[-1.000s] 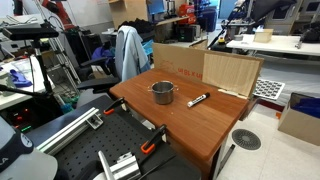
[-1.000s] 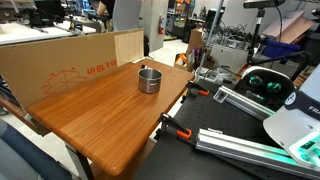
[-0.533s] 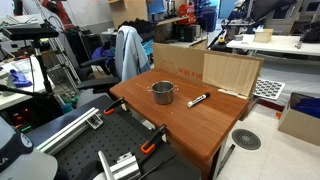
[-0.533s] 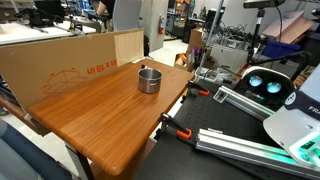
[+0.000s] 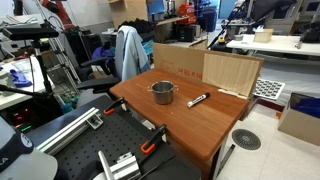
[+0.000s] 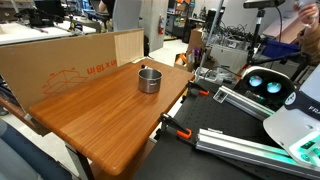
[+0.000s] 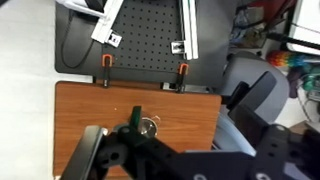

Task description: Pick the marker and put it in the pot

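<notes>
The silver pot point(image 5: 162, 92) stands upright on the wooden table point(image 5: 190, 125), near its back half. The black marker point(image 5: 197, 99) lies flat on the table beside the pot, about a pot's width away, with its lighter end pointing toward the pot. The pot also shows in an exterior view point(image 6: 149, 80), where the marker is hidden. In the wrist view the pot point(image 7: 148, 127) is small and far below. My gripper point(image 7: 140, 152) is a dark mass at the bottom of that view, high above the table. Its jaws are not distinct.
Cardboard panels point(image 5: 205, 68) stand along the table's back edge and also show in an exterior view point(image 6: 60, 60). Orange clamps point(image 7: 105, 62) hold the black board's edge. A perforated black board with metal rails point(image 5: 110, 150) lies in front. A jacket hangs on a chair point(image 5: 128, 50).
</notes>
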Controlling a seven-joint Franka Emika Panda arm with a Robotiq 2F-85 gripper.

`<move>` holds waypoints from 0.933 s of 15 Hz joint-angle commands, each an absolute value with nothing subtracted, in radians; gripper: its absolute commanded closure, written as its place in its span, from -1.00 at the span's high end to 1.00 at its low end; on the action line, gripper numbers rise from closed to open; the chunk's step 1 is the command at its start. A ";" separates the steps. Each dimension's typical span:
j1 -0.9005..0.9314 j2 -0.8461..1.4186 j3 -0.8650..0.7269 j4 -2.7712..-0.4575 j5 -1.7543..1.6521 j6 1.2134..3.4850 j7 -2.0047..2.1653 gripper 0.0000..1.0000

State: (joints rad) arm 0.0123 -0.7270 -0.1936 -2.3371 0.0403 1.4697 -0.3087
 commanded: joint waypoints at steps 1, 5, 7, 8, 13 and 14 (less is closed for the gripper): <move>0.001 -0.724 -0.185 -2.334 0.045 1.467 -0.315 1.00; 0.001 -0.724 -0.185 -2.334 0.045 1.467 -0.315 1.00; 0.001 -0.724 -0.185 -2.334 0.045 1.467 -0.315 1.00; 0.000 -0.710 -0.188 -2.340 0.048 1.480 -0.313 1.00; -0.013 -0.588 -0.187 -2.357 0.070 1.607 -0.268 1.00; -0.013 -0.555 -0.187 -2.359 0.082 1.649 -0.259 1.00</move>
